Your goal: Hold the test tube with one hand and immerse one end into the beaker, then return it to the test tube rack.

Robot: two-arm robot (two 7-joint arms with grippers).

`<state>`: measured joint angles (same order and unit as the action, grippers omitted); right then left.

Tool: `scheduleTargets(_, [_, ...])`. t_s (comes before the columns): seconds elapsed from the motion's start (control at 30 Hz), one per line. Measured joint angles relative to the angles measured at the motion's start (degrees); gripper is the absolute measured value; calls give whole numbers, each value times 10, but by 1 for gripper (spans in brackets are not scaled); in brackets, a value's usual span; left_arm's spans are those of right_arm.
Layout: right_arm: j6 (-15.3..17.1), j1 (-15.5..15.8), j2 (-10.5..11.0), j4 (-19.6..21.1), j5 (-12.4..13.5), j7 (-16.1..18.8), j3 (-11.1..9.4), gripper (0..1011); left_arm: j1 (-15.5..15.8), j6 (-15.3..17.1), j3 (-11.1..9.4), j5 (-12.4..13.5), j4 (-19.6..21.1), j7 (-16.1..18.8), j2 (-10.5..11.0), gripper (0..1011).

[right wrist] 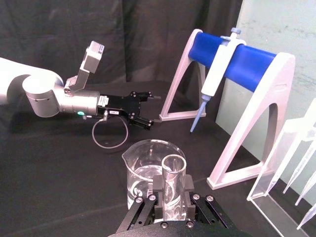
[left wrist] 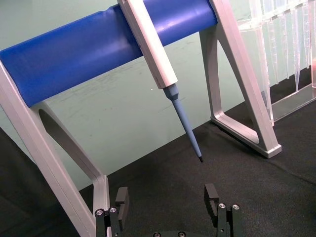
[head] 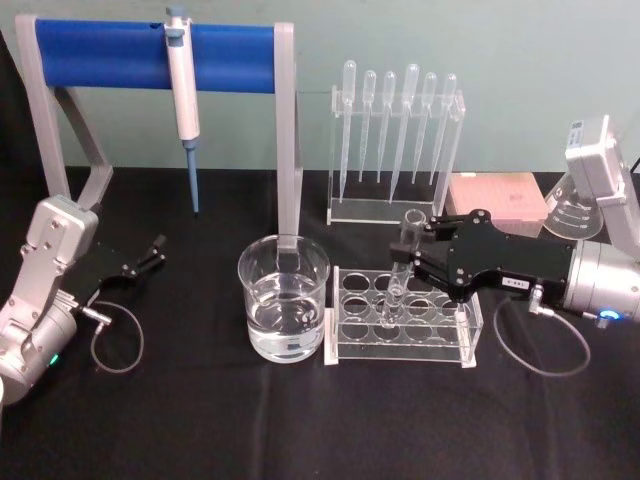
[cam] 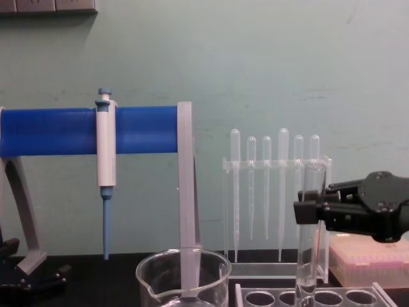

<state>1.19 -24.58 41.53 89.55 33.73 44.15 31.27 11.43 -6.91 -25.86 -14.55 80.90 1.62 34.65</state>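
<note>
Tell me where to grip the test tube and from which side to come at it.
Grip the test tube on its bare upper section just under the rim, coming in level from the robot's right, as the right gripper does. It stands upright in the rack, whose holes hide the lower end; the beaker sits left.

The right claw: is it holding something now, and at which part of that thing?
The right claw is shut on the test tube, gripping it near its open top. The tube's lower end is in the clear rack. The left claw holds nothing.

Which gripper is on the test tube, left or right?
The right gripper: its fingers are clamped on the upright test tube over the clear rack. The left gripper hangs open, apart from everything.
</note>
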Motion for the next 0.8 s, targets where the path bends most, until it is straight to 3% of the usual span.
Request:
scheduleTargets(0.3, [-25, 8, -14, -24, -14, 1, 3, 241, 0, 0, 0, 0, 0, 0, 0, 1000])
scheduleTargets(0.8, [-39, 14, -28, -39, -35, -3, 6, 241, 0, 0, 0, 0, 0, 0, 0, 1000])
